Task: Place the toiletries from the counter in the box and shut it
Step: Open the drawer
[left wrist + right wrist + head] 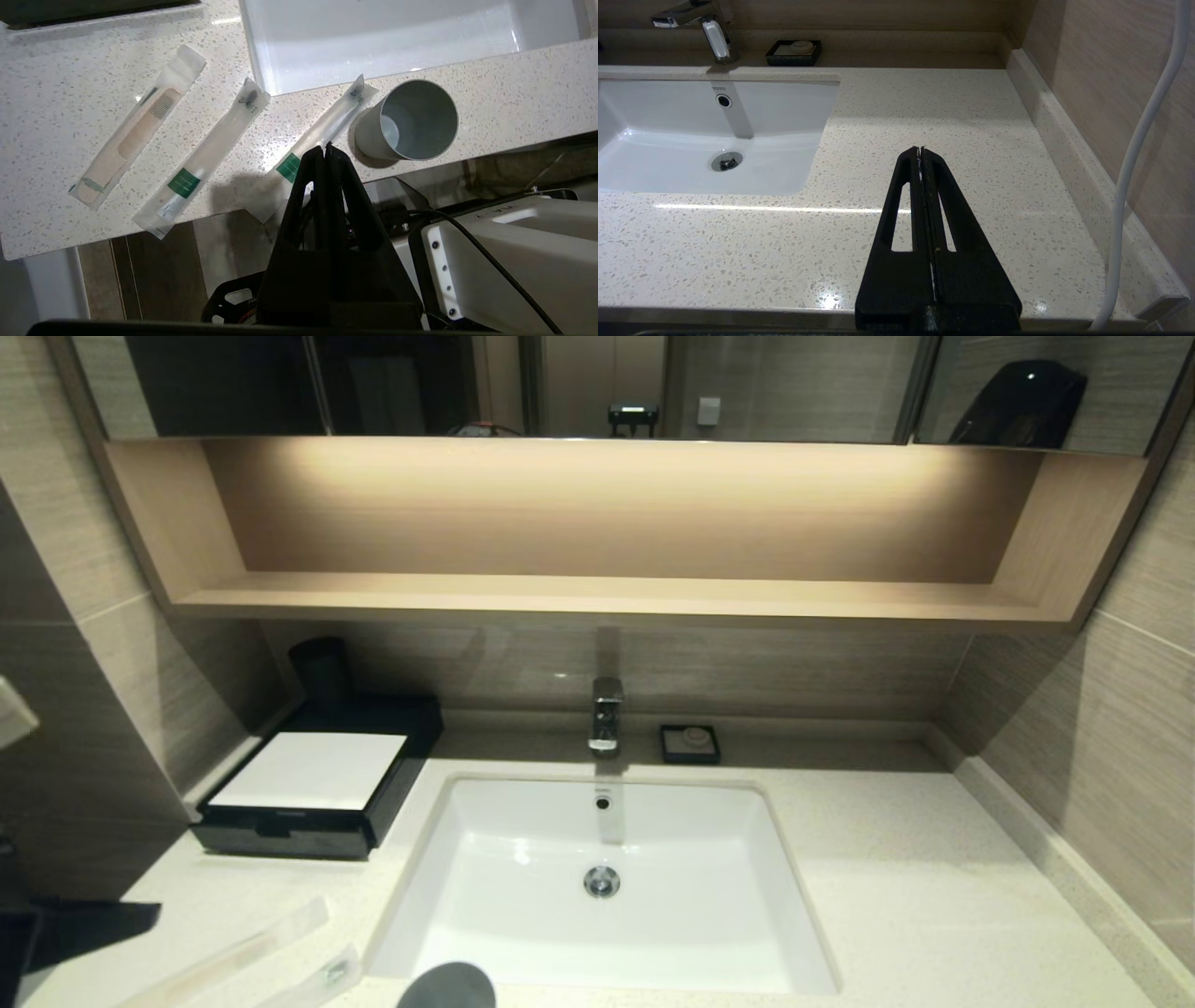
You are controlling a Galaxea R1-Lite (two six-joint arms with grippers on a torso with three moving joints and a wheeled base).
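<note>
Three slim clear-wrapped toiletry packets lie side by side on the speckled counter (56, 93) near its front edge: a comb packet (135, 128), a middle packet with a green label (205, 156), and a third (322, 133) beside the grey cup (409, 121). Two of them show in the head view, the comb packet (233, 952) and another (327, 978). The black box (317, 789) with its white top stands at the back left, its drawer shut. My left gripper (325, 148) is shut and empty, above the counter's front edge over the third packet. My right gripper (920, 150) is shut and empty over the right counter.
The white basin (523, 859) with its tap (606, 714) sits mid-counter. A small black soap dish (690, 744) stands behind it. A dark cup (320, 670) stands behind the box. The grey cup (448, 987) is at the basin's front edge. Walls close both sides.
</note>
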